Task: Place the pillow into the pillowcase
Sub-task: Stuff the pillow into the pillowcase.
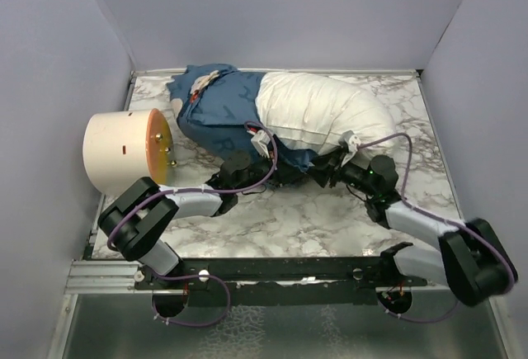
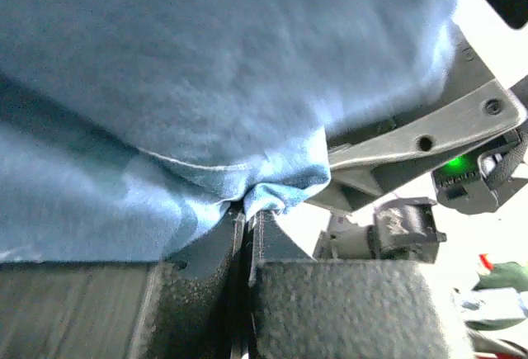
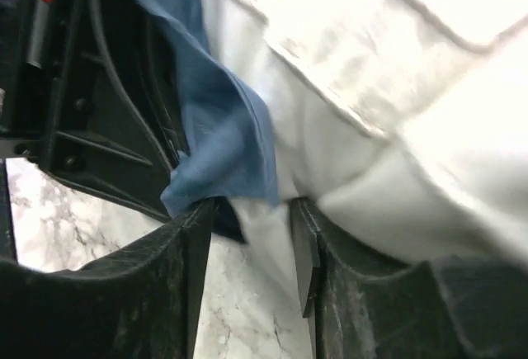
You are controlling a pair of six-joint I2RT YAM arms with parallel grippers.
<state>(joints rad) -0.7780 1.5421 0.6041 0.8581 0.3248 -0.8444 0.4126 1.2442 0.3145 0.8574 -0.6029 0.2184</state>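
The white pillow (image 1: 322,111) lies across the back of the marble table, its left end inside the blue pillowcase (image 1: 214,103). My left gripper (image 1: 257,159) sits at the near edge of the case mouth. In the left wrist view its jaws (image 2: 247,214) are shut on a fold of the blue pillowcase (image 2: 206,87) hem. My right gripper (image 1: 330,165) is just right of it, under the pillow's near side. Its jaws (image 3: 252,219) stand apart, with a corner of the pillowcase (image 3: 223,144) and white pillow (image 3: 396,111) cloth hanging loose between them.
A cream cylinder (image 1: 124,148) with an orange end face lies at the left edge of the table (image 1: 313,210). Grey walls close in the back and both sides. The two grippers are close together, the left one's dark body (image 3: 91,111) filling the right wrist view's left.
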